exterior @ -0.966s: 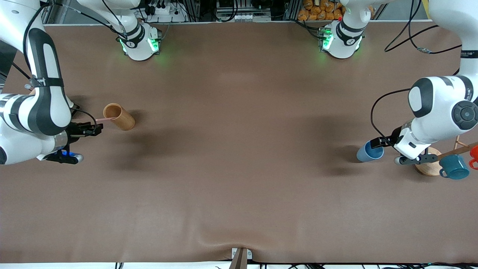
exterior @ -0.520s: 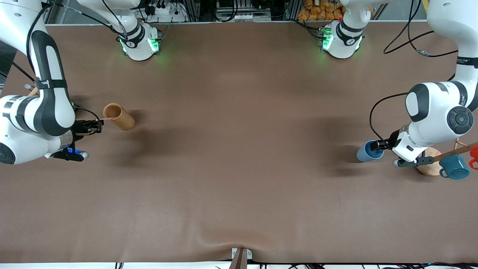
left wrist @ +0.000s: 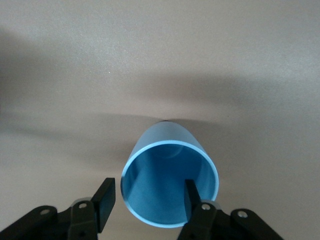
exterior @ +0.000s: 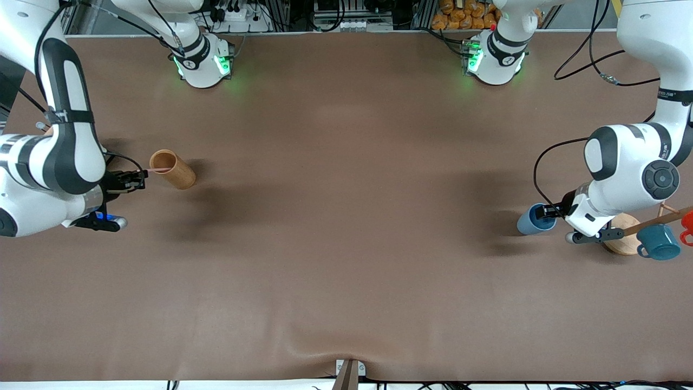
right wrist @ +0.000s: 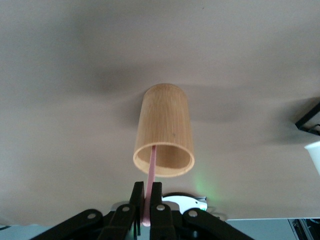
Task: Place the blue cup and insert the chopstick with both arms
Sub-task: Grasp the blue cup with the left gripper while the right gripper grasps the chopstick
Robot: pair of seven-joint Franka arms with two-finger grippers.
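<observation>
The light-blue cup (exterior: 535,219) stands on the table at the left arm's end. My left gripper (exterior: 550,209) is open at its rim, one finger (left wrist: 190,196) inside the cup (left wrist: 167,150) and the other (left wrist: 105,199) outside. My right gripper (exterior: 136,179) is shut on the end of the pink chopstick (exterior: 154,171). The chopstick's other end sits inside the mouth of a tan wooden cylinder holder (exterior: 174,170). In the right wrist view the stick (right wrist: 150,170) runs from the gripper (right wrist: 148,194) into the holder (right wrist: 165,130).
A wooden mug rack with a round base (exterior: 622,242) stands at the left arm's end, right beside the left gripper. A dark teal mug (exterior: 658,241) and a red mug (exterior: 687,223) hang on its rods.
My right gripper has moved a little away from the front camera, into line with the chopstick. The left arm has shifted slightly at the cup. Cup and holder have not moved.
</observation>
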